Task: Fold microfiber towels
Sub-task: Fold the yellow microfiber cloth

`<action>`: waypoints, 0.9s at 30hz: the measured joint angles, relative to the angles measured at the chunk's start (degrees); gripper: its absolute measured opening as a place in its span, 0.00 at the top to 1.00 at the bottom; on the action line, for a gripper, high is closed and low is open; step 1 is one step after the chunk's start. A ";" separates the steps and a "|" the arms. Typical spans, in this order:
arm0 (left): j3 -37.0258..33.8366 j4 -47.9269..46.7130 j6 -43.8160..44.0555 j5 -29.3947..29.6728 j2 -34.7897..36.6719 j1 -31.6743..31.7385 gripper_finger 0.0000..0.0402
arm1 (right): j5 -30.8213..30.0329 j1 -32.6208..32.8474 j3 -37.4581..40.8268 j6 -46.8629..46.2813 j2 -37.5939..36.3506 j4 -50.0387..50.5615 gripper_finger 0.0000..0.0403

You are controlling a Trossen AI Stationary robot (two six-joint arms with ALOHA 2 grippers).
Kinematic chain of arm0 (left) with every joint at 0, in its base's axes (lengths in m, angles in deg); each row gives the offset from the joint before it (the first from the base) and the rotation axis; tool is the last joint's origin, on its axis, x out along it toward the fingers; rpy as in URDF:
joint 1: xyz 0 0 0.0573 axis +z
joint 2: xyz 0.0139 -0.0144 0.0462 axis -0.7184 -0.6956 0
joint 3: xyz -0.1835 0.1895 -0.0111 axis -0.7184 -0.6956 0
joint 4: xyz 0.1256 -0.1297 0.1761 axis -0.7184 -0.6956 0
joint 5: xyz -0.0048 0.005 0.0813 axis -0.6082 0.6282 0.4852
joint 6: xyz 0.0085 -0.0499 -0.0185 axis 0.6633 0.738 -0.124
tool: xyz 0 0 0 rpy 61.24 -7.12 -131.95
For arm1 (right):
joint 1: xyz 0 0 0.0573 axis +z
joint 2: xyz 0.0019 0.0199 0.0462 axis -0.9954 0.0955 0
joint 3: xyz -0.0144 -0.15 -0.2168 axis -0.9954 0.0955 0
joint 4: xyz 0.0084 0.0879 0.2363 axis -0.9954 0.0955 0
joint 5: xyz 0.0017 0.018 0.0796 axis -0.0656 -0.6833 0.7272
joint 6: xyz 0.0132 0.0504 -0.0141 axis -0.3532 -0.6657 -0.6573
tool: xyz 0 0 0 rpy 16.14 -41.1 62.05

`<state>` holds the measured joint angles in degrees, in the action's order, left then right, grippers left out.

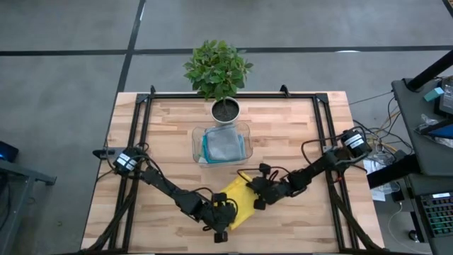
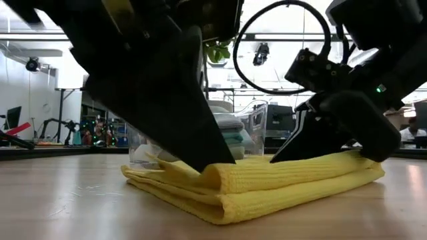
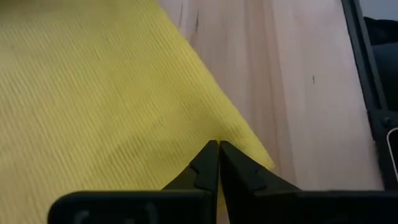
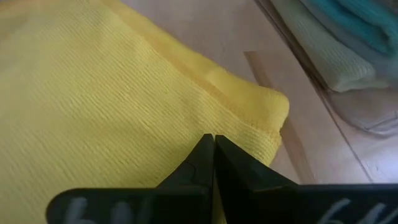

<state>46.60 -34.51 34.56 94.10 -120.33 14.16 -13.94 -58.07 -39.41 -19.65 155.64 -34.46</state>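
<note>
With both grippers — left, right — shut, tips pressed on the folded yellow towel lying near the table's front edge, smooth it down together — level, so the layers stay aligned.

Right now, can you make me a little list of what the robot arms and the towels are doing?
yellow towel: folded over, flat on the wooden table
left gripper: shut, tips pressed on the yellow towel near its edge
right gripper: shut, tips on the yellow towel near its corner
clear tray: behind the yellow towel, holding other folded towels
plant: in a white pot at the back of the table
</note>
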 joint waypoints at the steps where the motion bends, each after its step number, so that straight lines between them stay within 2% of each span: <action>1: -0.02 -0.01 0.17 -0.43 0.00 -0.09 1.00 | 0.00 -0.12 0.00 -0.24 0.00 0.64 0.98; 12: -0.13 -0.36 1.23 -5.39 0.36 -0.11 1.00 | 0.24 -0.12 0.00 1.74 -1.42 2.37 0.98; 19: -0.07 -5.26 0.00 -6.16 4.23 -0.11 1.00 | 3.71 0.25 0.01 1.35 -6.21 4.51 0.98; 27: -0.05 -14.91 0.02 -4.68 7.10 -0.11 1.00 | 10.41 0.15 0.02 -8.57 -14.18 14.00 0.98</action>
<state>46.56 -49.42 34.58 89.42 -113.23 14.05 -3.53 -57.93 -39.38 -28.22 141.46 -20.46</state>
